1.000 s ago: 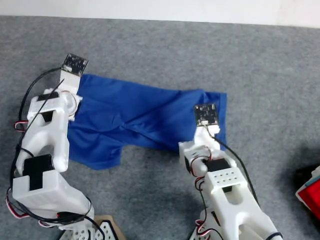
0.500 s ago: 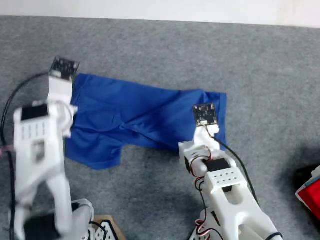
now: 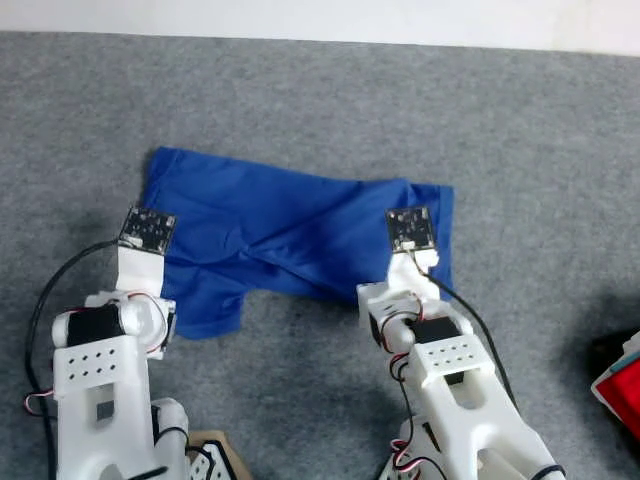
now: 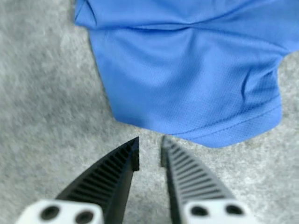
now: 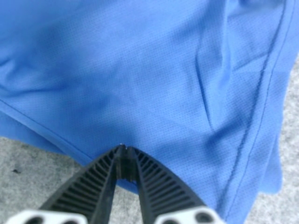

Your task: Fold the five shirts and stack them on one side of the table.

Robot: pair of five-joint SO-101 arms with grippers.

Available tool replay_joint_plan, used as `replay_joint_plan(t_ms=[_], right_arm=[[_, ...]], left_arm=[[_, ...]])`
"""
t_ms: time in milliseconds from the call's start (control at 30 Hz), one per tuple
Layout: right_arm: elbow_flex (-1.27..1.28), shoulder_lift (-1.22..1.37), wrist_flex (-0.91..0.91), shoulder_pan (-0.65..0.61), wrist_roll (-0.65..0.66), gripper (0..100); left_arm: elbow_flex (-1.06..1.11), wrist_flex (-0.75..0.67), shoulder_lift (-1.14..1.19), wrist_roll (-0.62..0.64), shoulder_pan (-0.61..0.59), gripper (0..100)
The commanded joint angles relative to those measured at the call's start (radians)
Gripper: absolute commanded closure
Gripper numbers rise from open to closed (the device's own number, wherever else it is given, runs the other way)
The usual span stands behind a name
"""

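A blue shirt [image 3: 290, 230] lies spread and creased across the middle of the grey table, its sleeve end [image 4: 219, 116] toward the near left. My left gripper [image 4: 149, 148] hovers open over bare carpet just short of that sleeve's hem, with nothing between its fingers. The left arm [image 3: 105, 350] stands at the shirt's near-left edge. My right gripper [image 5: 122, 150] is shut, its tips meeting on the shirt [image 5: 154, 79] right by the near hem; I cannot tell whether fabric is pinched. The right arm [image 3: 445, 360] sits at the shirt's near-right side.
A red and white object [image 3: 622, 385] pokes in at the right edge. A brown piece [image 3: 215, 445] lies by the left arm's base. Grey carpet [image 3: 330, 90] stretches beyond the shirt to a white strip at the far edge.
The left arm has drawn back from the shirt's far-left corner to its near-left edge, leaving that corner lying flat. The right arm and the shirt's right side have not moved.
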Motion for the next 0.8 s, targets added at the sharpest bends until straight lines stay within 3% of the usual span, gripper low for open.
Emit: replay_joint_plan(t_ms=[0,200,300,467,533,767], right_arm=[[-0.004,-0.019,-0.018,-0.010,0.014,99.1],[-0.004,-0.022,-0.012,-0.010,0.015,99.1],[-0.004,-0.022,-0.010,-0.010,0.015,99.1],[-0.013,-0.024,0.048,-0.010,0.038,99.1],[-0.013,-0.024,0.051,-0.010,0.038,99.1],[-0.013,-0.024,0.053,-0.007,0.043,99.1]], left_arm=[[0.002,0.012,-0.016,0.064,0.008,87],[0.070,0.006,-0.016,0.074,0.048,87],[0.096,0.005,-0.016,0.140,0.084,87],[0.059,0.000,-0.015,0.241,0.093,76],[0.030,0.002,-0.010,0.258,0.096,77],[-0.062,-0.080,0.271,0.258,0.104,80]])
